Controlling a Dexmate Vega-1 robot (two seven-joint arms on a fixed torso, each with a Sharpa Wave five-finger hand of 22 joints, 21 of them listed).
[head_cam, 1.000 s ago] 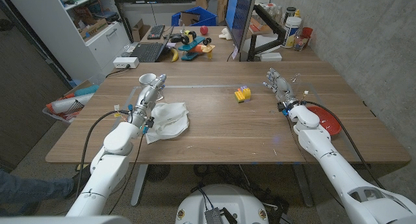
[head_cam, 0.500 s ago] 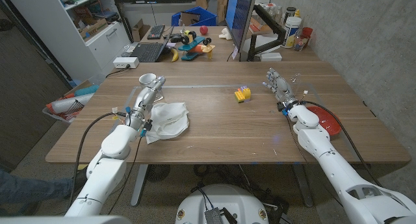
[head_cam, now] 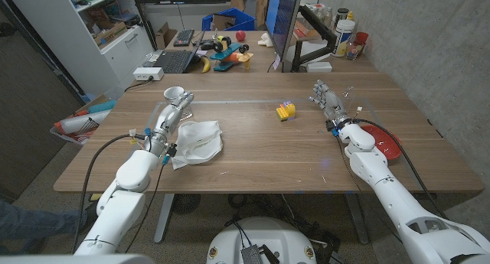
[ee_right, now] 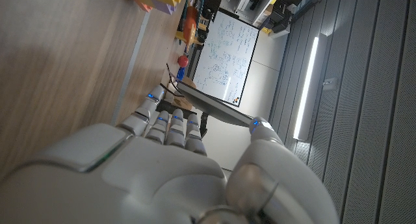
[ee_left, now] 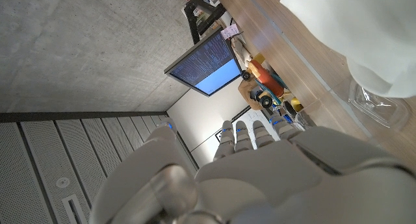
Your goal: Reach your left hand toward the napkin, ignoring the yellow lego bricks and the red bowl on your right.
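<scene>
Head view: the left hand (head_cam: 170,117) extends forward along the left edge of the crumpled white paper napkin (head_cam: 197,141), fingers straight and slightly apart, gripping nothing. The right hand (head_cam: 328,102) stands open, fingers spread, near the small yellow plastic lego bricks (head_cam: 286,110). The shallow red bowl (head_cam: 383,144) lies beside the right forearm. No legible writing.

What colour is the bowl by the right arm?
Red bowl, clearest in the head view.
</scene>
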